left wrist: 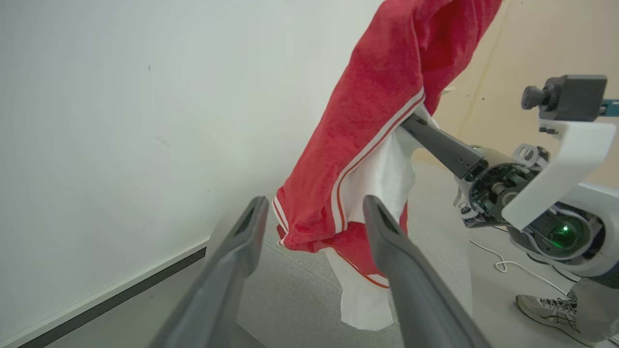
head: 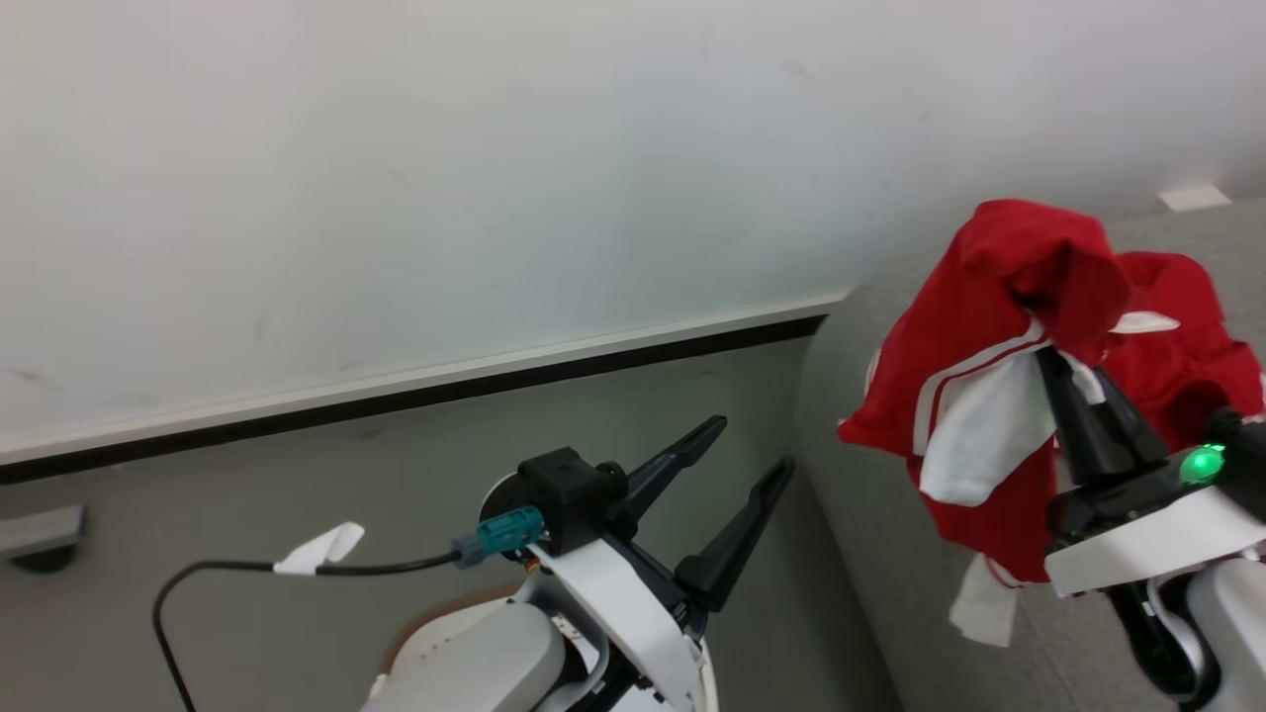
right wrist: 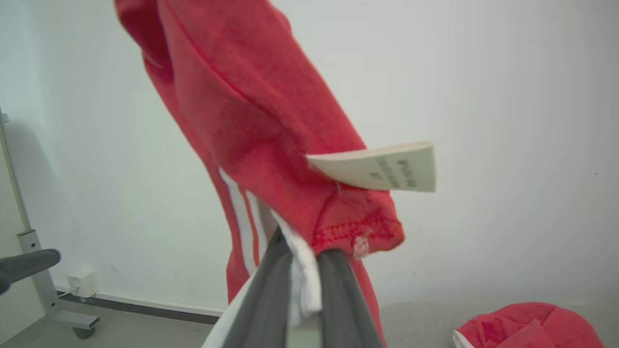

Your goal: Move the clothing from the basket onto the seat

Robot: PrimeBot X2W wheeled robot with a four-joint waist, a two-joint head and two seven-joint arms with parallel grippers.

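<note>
My right gripper (head: 1050,358) is shut on the clothing, a red garment with white stripes (head: 974,376) that hangs from its fingers beside the grey seat (head: 870,415). In the right wrist view the fingers (right wrist: 275,285) pinch the garment's white trim under a paper tag (right wrist: 382,166). A second red garment (head: 1187,346) lies on the seat (right wrist: 416,314), and it is also at the lower right of the right wrist view (right wrist: 527,328). My left gripper (head: 752,445) stands open and empty left of the seat, and in its own view (left wrist: 314,205) it points at the hanging garment (left wrist: 367,121). The basket is partly in view under my left arm.
A white wall with a dark skirting (head: 415,396) runs behind. A black cable (head: 247,569) trails from my left wrist. A person's shoe (left wrist: 546,309) stands on the floor by a white cord (left wrist: 508,263). A wheeled metal frame leg (right wrist: 48,299) stands by the wall.
</note>
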